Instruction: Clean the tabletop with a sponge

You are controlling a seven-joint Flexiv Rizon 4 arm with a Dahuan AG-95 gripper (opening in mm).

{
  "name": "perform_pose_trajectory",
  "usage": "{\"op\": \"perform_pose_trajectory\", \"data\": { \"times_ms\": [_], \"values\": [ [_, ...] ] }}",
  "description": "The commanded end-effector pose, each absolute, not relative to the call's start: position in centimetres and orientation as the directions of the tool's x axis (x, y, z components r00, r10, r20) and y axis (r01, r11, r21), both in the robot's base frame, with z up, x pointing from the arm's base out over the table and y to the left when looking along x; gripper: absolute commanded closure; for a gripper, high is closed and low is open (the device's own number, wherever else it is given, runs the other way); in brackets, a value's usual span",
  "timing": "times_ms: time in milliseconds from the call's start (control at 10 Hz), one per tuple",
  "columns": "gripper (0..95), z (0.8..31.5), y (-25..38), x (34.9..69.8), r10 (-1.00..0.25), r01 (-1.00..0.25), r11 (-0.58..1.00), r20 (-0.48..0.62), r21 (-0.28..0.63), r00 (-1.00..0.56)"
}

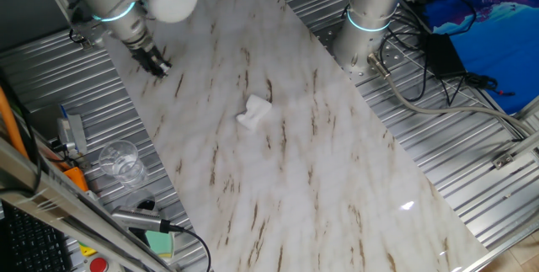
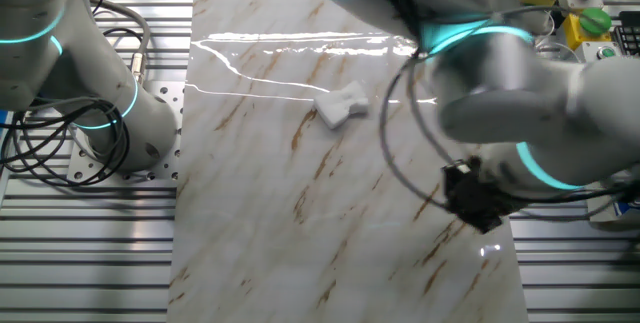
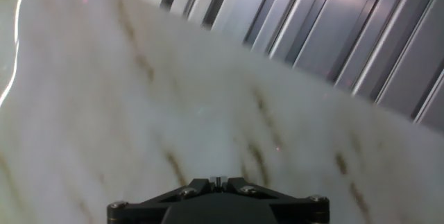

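Meanwhile, the sponge (image 1: 253,112) lies alone near the middle of the tabletop (image 1: 320,188), a crumpled white block resting on the glossy marble-look slab with brown veins. The gripper (image 1: 158,66) hangs close above the slab near one long edge, well apart from the sponge and holding nothing. Its jaws are together; the fixed views show only a dark tip, and the hand view shows just the black base of the gripper (image 3: 218,203) over blurred marble, beside the ribbed metal surface (image 3: 361,37). A clear glass (image 1: 120,162) stands off the slab.
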State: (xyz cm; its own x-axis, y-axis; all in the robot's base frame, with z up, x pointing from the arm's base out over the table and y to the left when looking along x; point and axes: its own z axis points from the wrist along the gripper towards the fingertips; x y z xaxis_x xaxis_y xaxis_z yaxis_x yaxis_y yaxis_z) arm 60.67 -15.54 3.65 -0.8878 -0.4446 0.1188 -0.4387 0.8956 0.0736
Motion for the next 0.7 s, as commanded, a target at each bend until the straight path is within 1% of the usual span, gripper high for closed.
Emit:
{"op": "perform_pose_trajectory", "data": {
  "times_ms": [100, 200, 300, 700],
  "values": [
    [95.0, 3.93, -15.56, 60.11, -0.442, -0.437, 0.897, 0.136, 0.065, -0.886],
    [95.0, 4.03, -15.39, 60.04, -0.436, -0.435, 0.900, 0.148, 0.043, -0.888],
    [95.0, 3.98, -15.35, 59.99, -0.394, -0.393, 0.919, 0.150, 0.036, -0.907],
    [95.0, 3.94, -15.39, 59.92, -0.393, -0.392, 0.919, 0.151, 0.035, -0.907]
  ]
}}
